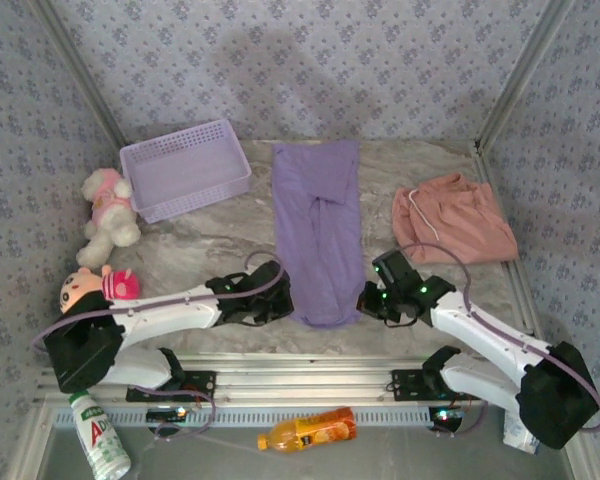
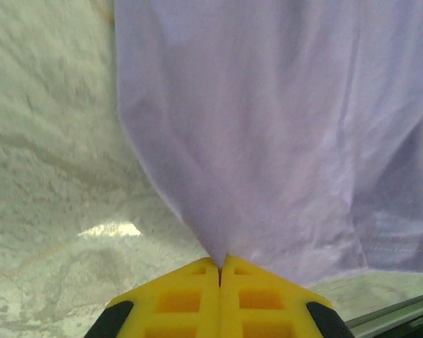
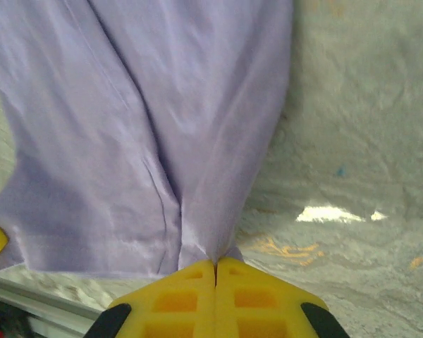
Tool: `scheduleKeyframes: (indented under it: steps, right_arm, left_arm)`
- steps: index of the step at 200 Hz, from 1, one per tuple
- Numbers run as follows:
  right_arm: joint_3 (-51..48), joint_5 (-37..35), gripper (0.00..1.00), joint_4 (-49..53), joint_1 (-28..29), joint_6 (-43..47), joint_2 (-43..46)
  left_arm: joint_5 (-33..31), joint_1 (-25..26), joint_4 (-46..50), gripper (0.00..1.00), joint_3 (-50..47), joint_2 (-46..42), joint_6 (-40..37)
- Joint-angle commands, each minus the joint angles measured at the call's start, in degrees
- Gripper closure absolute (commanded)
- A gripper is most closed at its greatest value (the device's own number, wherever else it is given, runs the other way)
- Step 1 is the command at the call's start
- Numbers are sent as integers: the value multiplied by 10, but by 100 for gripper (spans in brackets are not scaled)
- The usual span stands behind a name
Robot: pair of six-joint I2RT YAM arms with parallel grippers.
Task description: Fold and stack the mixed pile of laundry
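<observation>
Marbled table (image 1: 200, 245) — left gripper (image 2: 220, 264) and right gripper (image 3: 216, 266) each clamp the lavender T-shirt (image 1: 318, 225) at its near hem — salmon-pink garment (image 1: 452, 215) lies apart.

Enclosure walls (image 1: 310, 60): lavender-grey floral-print covering, standing around the table at 9, 12 and 3 o'clock.
Corner struts (image 1: 80, 75): bare metal, slanting upward at 10 and 2 o'clock.
Table (image 1: 200, 245): marbled grey-white top, lying slightly wrinkled and catching a bright glare patch (image 3: 328, 213).
Edge rail (image 1: 310, 375): slotted aluminium, running along 6 o'clock.
</observation>
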State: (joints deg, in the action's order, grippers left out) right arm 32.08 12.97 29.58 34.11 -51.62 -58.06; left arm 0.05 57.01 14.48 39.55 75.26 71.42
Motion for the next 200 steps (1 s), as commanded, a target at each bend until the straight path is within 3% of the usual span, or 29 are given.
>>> scheduleKeyframes:
  steps: [1,74,163,168,174,185,189,192,200]
  right_arm:
    - [40,17,100,22,-32,12,-6]
    - [175,61,100,-14,-138,77,-133]
    - [446,106,100,-72,-228,126,-420]
    - [464,111,100,-76,-233,125,-438]
    - [482,118,90,-85,-240,122,-464]
    - [526,138,60,-94,-249,114,-510]
    - [542,143,51,-91,-253,112,-524]
    - [551,144,47,-87,-254,112,-532]
    - [575,140,41,-77,-254,116,-546]
  left_arm:
    - [-16,-38,40,100,36,-19,-31]
    - [62,-189,61,100,176,61,-145]
    - [143,-313,105,100,458,311,-237]
    - [147,-320,113,95,479,329,-239]
    - [151,-327,127,81,502,351,-241]
    - [144,-338,168,36,548,388,-241]
    - [137,-340,185,14,563,400,-240]
    - [132,-342,198,4,574,406,-240]
    - [120,-345,222,0,594,420,-242]
